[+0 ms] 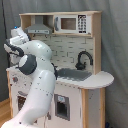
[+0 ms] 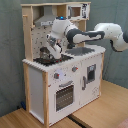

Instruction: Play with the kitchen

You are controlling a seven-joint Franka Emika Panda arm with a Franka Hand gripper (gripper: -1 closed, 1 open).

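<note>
1. In the second exterior view I see the tall toy kitchen of white panels and pale wood [image 2: 60, 85] standing on a wooden floor, its hood at 11 o'clock and its oven door [image 2: 65, 95] at 6 o'clock.
2. On the black hob [image 2: 52, 59], at about 10 o'clock of the counter, sits a small dark pot-like thing; I can't make out more.
3. My gripper [image 2: 50, 50] holds it from the right, wrist bent down from the white arm [image 2: 95, 35] reaching in from 3 o'clock. I judge that posture suits working at the hob.
4. The tool is closed, pinching the pot-like thing.
5. In the first exterior view the arm blocks the hob; the grey sink [image 1: 75, 75] and black tap [image 1: 84, 59] sit clear at 3 o'clock, under the small microwave [image 1: 70, 23].
</note>
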